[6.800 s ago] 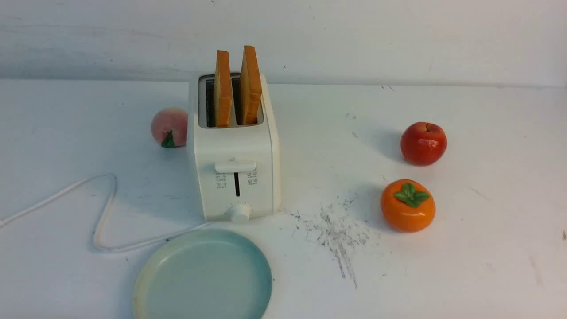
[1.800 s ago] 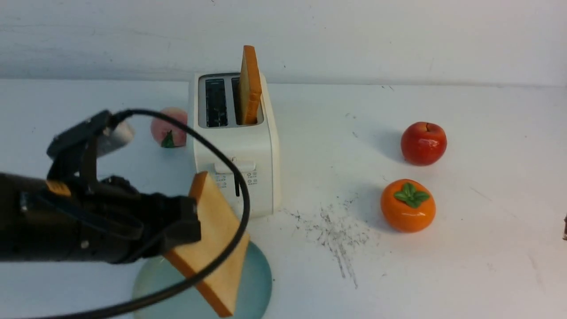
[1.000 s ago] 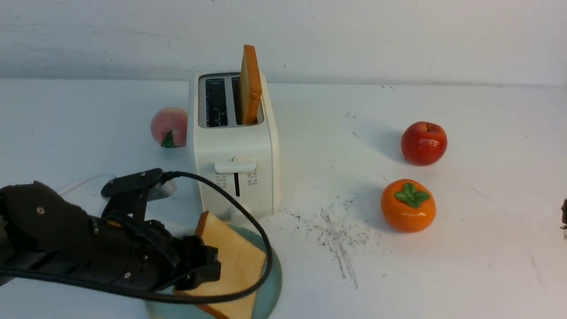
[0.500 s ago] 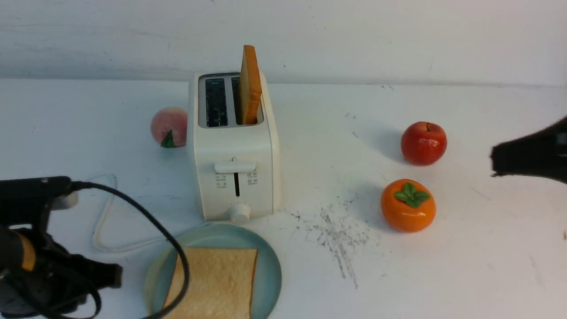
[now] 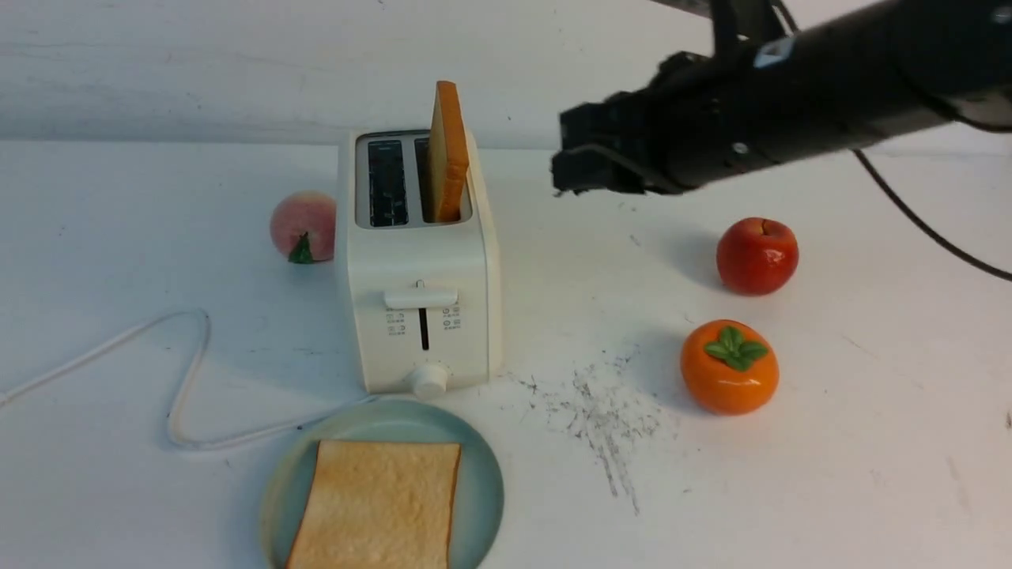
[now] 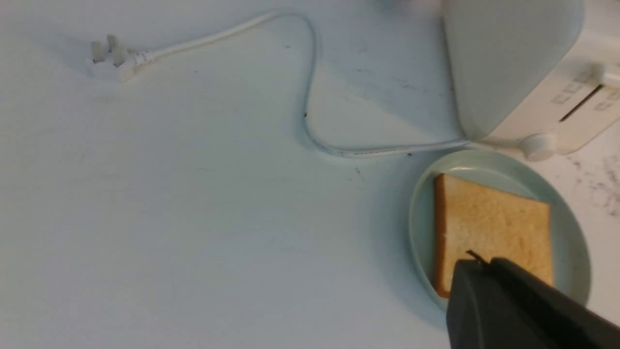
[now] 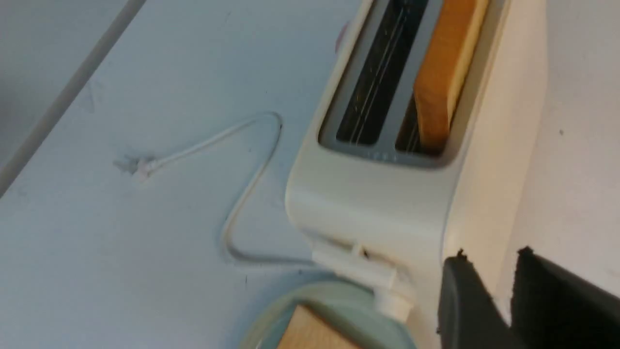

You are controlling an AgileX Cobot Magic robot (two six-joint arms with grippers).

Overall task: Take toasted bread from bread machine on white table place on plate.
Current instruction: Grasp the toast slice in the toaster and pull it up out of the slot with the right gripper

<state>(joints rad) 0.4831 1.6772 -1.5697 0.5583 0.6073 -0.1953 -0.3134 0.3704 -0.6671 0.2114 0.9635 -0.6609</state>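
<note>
Bottom edge of front view cuts off plate (image 5: 492, 491) and the toast slice (image 5: 379, 506) on it, second slice (image 5: 447, 142) stands lower part hidden inside toaster (image 5: 423, 265) slot, panel icons (image 5: 395, 323) too small to read.

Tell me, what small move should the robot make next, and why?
Probably ease the right arm's jaws leftward over the toast slice standing in the toaster's right slot: the other slice already lies on the plate, and those jaws hang beside the toaster, holding nothing.
</note>
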